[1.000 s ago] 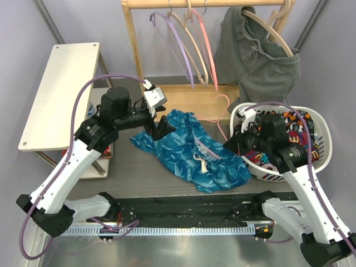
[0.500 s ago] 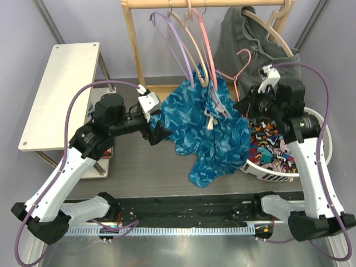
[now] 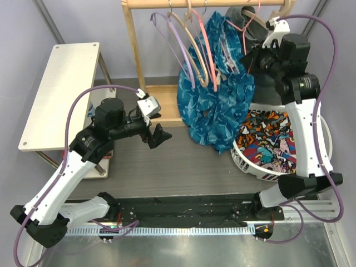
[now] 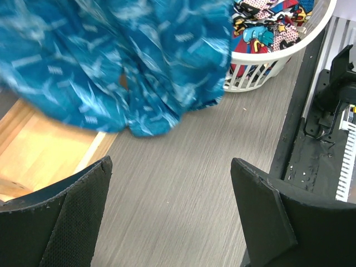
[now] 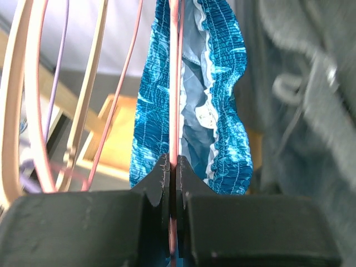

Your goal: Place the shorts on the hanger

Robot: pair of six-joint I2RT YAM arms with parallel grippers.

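The blue leaf-print shorts (image 3: 214, 89) hang off the table from the thin pink wire hanger (image 3: 238, 26), close under the wooden rail. My right gripper (image 3: 251, 55) is raised beside them. In the right wrist view it (image 5: 174, 162) is shut on the hanger (image 5: 176, 83), with the shorts' gathered waistband (image 5: 225, 111) just beyond the fingers. My left gripper (image 3: 158, 136) hovers high over the table, left of the shorts, open with nothing in it. The left wrist view shows it (image 4: 169, 167) above bare table, with the shorts' lower hem (image 4: 111, 67) ahead.
The wooden rack (image 3: 132, 44) carries a salmon hanger (image 3: 207, 50), a purple one (image 3: 178, 44) and a wooden one (image 3: 192, 47). A grey garment (image 3: 260, 92) hangs behind my right arm. A white basket (image 3: 245, 164) of patterned clothes stands at the right, and a white side shelf (image 3: 58, 89) at the left.
My right arm has lifted the hanger with the shorts from the table up to the rail. The left gripper has stayed open and drawn back slightly.
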